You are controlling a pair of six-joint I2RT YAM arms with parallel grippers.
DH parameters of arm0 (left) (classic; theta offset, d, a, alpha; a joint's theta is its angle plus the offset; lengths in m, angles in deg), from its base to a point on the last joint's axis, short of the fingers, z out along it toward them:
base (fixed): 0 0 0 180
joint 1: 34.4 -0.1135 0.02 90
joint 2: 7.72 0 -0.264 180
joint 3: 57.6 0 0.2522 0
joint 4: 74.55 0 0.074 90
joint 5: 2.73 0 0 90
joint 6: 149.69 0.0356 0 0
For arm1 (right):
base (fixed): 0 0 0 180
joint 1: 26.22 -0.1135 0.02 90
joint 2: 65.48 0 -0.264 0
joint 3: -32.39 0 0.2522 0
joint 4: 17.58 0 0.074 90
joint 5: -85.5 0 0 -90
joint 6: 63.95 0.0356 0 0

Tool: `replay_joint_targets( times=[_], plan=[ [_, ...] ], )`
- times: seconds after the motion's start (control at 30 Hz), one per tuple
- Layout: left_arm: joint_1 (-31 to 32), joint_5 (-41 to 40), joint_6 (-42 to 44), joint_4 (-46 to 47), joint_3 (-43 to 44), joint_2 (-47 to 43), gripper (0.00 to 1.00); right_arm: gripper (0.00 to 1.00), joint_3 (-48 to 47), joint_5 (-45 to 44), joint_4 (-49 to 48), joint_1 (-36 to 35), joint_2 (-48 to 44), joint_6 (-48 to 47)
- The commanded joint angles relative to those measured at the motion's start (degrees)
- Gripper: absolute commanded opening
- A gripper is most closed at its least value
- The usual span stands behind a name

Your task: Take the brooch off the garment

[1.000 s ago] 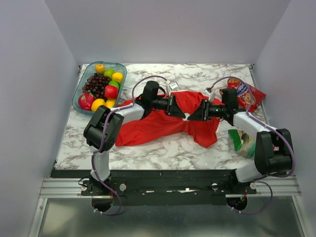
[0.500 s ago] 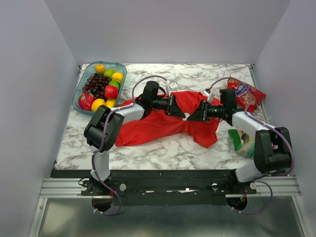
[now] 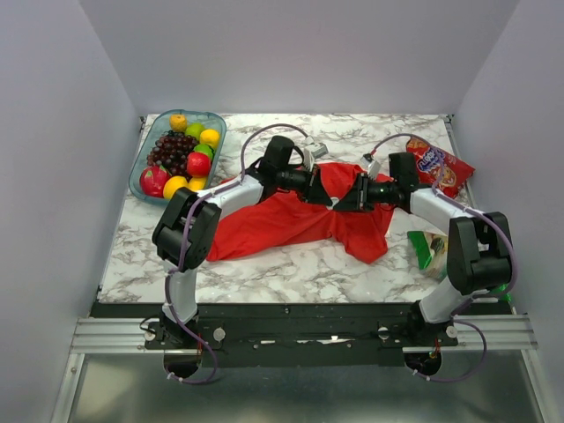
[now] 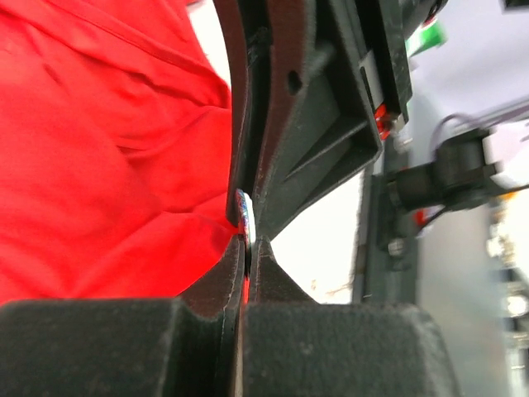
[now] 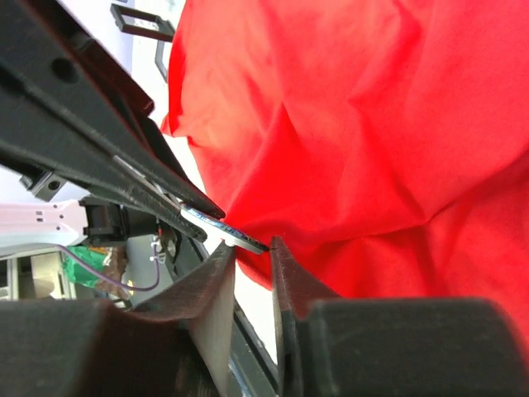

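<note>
The red T-shirt [image 3: 273, 225] lies crumpled mid-table and fills the left wrist view [image 4: 99, 165] and the right wrist view [image 5: 347, 124]. Both grippers meet tip to tip over its middle. The brooch [image 4: 245, 222] is a thin whitish disc seen edge-on. My left gripper [image 3: 327, 201] is shut on it, with a sliver of red cloth in the jaws. My right gripper [image 3: 340, 205] comes from the opposite side. In the right wrist view its jaws stand a narrow gap apart, with the brooch's free edge [image 5: 240, 238] lying across both tips.
A tray of fruit [image 3: 141, 181] stands at the back left. A red snack bag [image 3: 438, 166] lies at the back right and a green packet [image 3: 430, 250] near the right arm.
Both grippers have shifted slightly toward the back of the table together and closed in on each other. The white dot seen between them earlier is still in view.
</note>
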Motion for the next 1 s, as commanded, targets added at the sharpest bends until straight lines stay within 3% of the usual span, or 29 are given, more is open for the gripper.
replay_joint_targets(
  times=[0.0,0.1,0.27,0.43,0.63,0.77,0.97],
  plan=[
    [4.8,7.1,14.5,-13.3,6.6,-0.4,0.00,0.20,-2.9,-5.7,0.2,-0.1,3.2,-2.5],
    [4.8,5.9,20.8,-19.6,8.2,-0.3,0.00,0.20,-3.4,-2.8,-0.7,-0.2,3.4,-3.3],
    [4.7,-1.8,21.1,-19.7,6.2,-2.0,0.00,0.45,-6.4,7.2,0.9,-0.5,-0.9,-10.3],
    [4.1,-6.2,21.0,-19.6,4.2,-3.6,0.00,0.52,-10.6,10.4,18.5,-0.6,-4.8,-30.4],
    [3.6,-10.2,27.8,-24.6,5.4,-5.2,0.00,0.53,-6.7,5.1,26.0,-0.6,-11.5,-38.5],
    [3.5,-14.2,39.8,-30.4,7.6,-6.0,0.00,0.53,-5.0,-1.1,27.2,-0.4,-14.5,-39.0],
    [3.0,-19.5,49.5,-39.9,11.7,-7.7,0.00,0.53,-5.7,-8.3,27.2,-0.5,-16.4,-39.4]
  ],
)
